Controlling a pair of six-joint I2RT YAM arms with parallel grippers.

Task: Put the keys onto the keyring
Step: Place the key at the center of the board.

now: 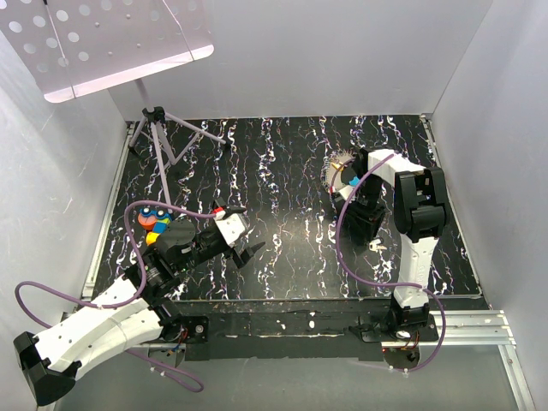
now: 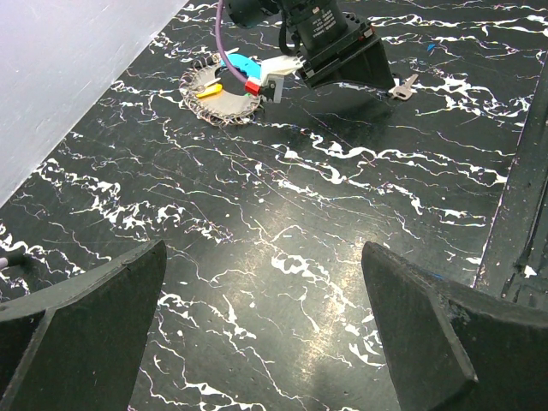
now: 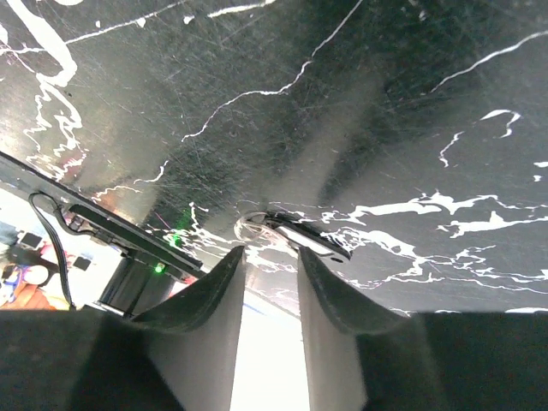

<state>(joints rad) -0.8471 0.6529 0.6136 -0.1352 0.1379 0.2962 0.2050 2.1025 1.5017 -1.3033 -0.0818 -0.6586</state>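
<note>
A small lacy-rimmed dish (image 1: 336,171) stands at the back right and holds a blue-headed key (image 2: 240,64) and a yellow-headed key (image 2: 211,91). A silvery key (image 1: 375,246) lies on the black marbled table; it also shows in the left wrist view (image 2: 402,86). My right gripper (image 1: 370,236) points down at the table beside it. In the right wrist view its fingers (image 3: 218,291) stand a narrow gap apart, with the thin keyring (image 3: 255,224) and a key blade (image 3: 310,241) lying just past the tips. My left gripper (image 1: 248,251) is wide open and empty over bare table (image 2: 263,248).
A small cluster of blue, orange and red objects (image 1: 153,220) sits next to the left arm. A tripod (image 1: 157,128) stands at the back left under a perforated white board (image 1: 111,38). White walls enclose the table; a metal rail (image 1: 479,325) runs along the near edge.
</note>
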